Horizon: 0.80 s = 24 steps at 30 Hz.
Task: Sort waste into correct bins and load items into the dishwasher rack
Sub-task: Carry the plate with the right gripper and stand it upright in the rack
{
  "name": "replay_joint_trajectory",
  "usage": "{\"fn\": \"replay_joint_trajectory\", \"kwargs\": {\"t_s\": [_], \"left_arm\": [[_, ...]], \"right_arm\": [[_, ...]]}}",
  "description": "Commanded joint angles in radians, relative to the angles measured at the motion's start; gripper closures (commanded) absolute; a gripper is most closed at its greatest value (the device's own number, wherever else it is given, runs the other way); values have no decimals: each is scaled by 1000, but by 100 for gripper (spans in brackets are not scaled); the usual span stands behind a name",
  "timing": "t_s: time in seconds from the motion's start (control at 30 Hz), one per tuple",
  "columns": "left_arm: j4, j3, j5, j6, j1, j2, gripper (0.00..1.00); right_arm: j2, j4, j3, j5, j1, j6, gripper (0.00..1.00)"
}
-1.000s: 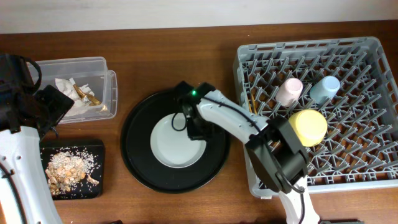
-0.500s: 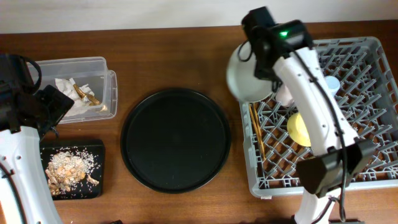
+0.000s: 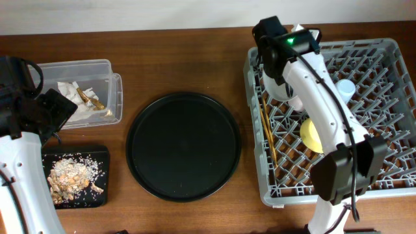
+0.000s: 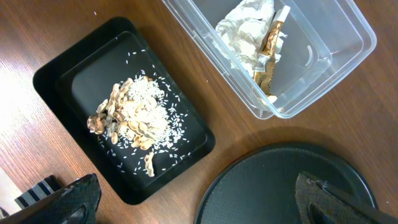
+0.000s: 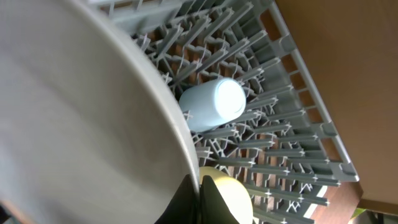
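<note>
- Wooden table (image 3: 182, 58); dishwasher rack (image 3: 383, 162) at right.
- Right gripper (image 5: 194, 198) clamped on pale grey plate (image 5: 74, 112), which is tilted on edge over the rack's far-left corner.
- Left gripper (image 4: 199, 202) wide open, empty, near shallow black tray (image 4: 68, 68).

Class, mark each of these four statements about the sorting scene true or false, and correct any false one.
1. The round black tray carries a plate. False: it is bare; the right fingers hold the pale grey plate at the dishwasher rack.
2. The food scraps lie in the shallow black rectangular tray. True.
3. The light blue cup stands on the round black tray. False: it sits in the dishwasher rack.
4. The crumpled napkins are in the clear plastic box. True.
</note>
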Motion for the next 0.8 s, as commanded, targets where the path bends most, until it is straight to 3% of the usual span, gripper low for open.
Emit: {"fn": "replay_joint_trajectory", "kwargs": {"t_s": [0.0,0.17,0.23,0.27,0.3,0.57,0.67,0.77], "left_arm": [[-1,7,0,11,6,-5,1],[-1,7,0,11,6,-5,1],[-1,7,0,11,6,-5,1],[-1,7,0,11,6,-5,1],[-1,7,0,11,6,-5,1],[-1,7,0,11,6,-5,1],[-1,7,0,11,6,-5,1],[-1,7,0,11,6,-5,1]], "right_arm": [[4,13,-30,9,26,18,96],[3,19,-27,4,64,18,96],[3,7,-19,3,79,18,82],[3,-6,-6,1,89,18,53],[2,-22,13,0,98,18,2],[-80,-184,283,-100,126,18,2],[-123,-170,336,-128,98,18,4],[-129,-152,337,-212,5,18,69]]}}
